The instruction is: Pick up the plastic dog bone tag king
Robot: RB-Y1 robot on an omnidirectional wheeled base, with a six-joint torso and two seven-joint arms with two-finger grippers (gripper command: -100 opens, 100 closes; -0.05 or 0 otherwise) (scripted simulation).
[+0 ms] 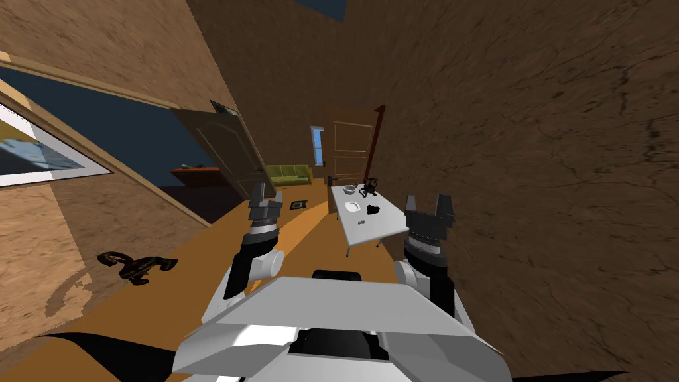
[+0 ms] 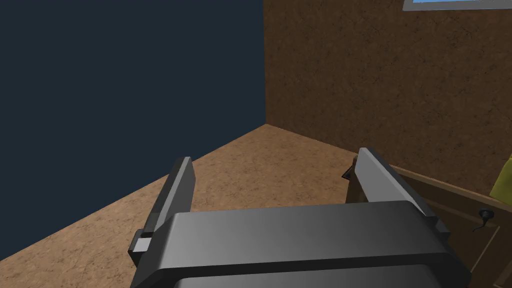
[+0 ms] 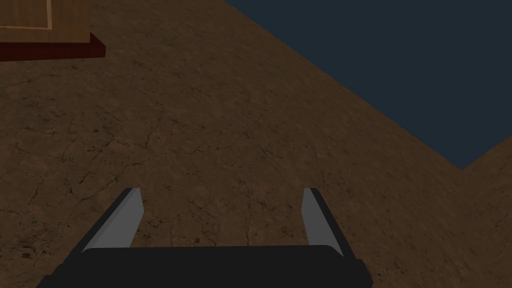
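Note:
Far ahead down the corridor stands a white table (image 1: 384, 225). On it lie a tiny grey item (image 1: 361, 223), too small to tell its shape, a black lump (image 1: 373, 210), a white plate (image 1: 352, 206), a bowl (image 1: 349, 190) and a dark upright object (image 1: 369, 189). Both arms are raised in front of me, well short of the table. My left gripper (image 1: 266, 193) (image 2: 275, 157) is open and holds nothing. My right gripper (image 1: 427, 202) (image 3: 221, 191) is open too, also holding nothing.
A brown wall (image 1: 544, 166) runs close along the right. An open door (image 1: 225, 149) stands on the left, with a green sofa (image 1: 288, 174) and a closed door (image 1: 353, 142) beyond. A dark curled object (image 1: 136, 264) and a small dark item (image 1: 300, 203) lie on the orange floor.

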